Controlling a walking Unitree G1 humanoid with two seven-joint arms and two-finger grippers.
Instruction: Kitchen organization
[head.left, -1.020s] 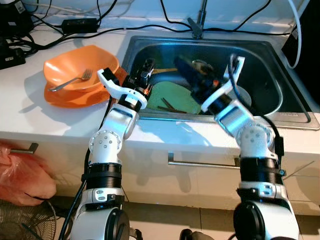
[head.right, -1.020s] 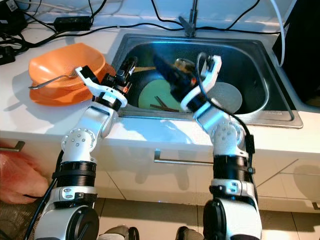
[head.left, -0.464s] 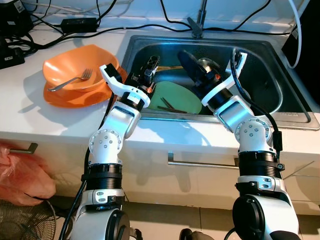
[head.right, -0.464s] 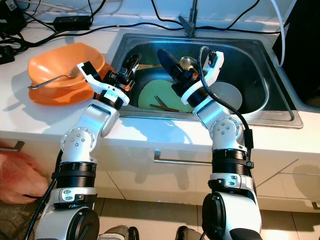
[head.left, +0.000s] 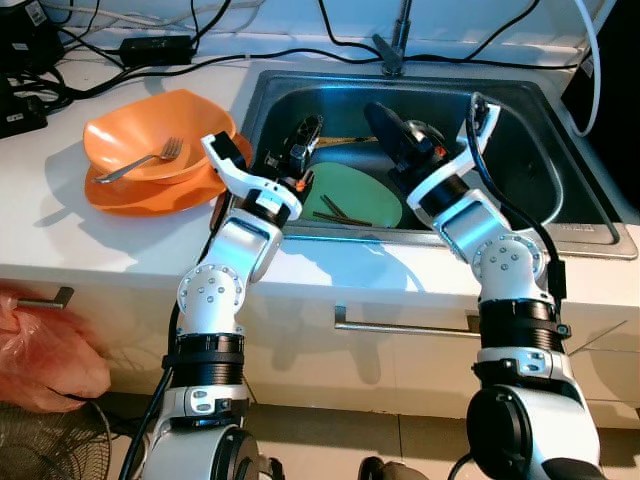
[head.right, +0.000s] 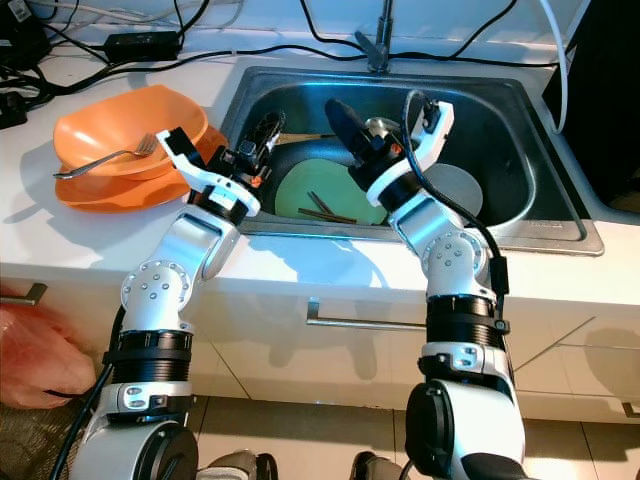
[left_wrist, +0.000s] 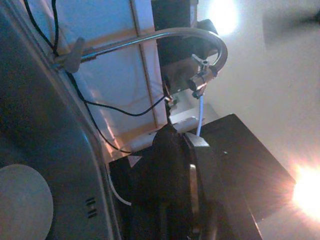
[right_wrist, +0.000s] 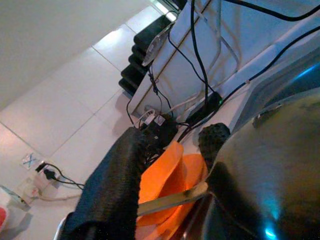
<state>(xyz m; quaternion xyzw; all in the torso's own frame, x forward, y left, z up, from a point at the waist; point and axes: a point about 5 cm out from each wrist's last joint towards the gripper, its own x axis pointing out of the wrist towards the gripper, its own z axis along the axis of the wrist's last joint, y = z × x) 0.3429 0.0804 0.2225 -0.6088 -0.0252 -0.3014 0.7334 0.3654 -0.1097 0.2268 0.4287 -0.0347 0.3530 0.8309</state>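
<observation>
A steel sink holds a green plate with dark chopsticks lying on it, and a white plate to its right. My right gripper hangs over the middle of the sink, shut on the rim of a steel bowl. The right wrist view shows that bowl beside one finger. My left gripper reaches over the sink's left edge, above the green plate, its fingers together with nothing clearly in them.
Stacked orange bowls with a fork sit on the white counter left of the sink. Behind them lie black cables and a power adapter. The faucet stands at the sink's back. A red bag is on the floor.
My right gripper has carried the steel bowl a little right and toward the sink's back. My left gripper has stretched slightly further over the sink.
</observation>
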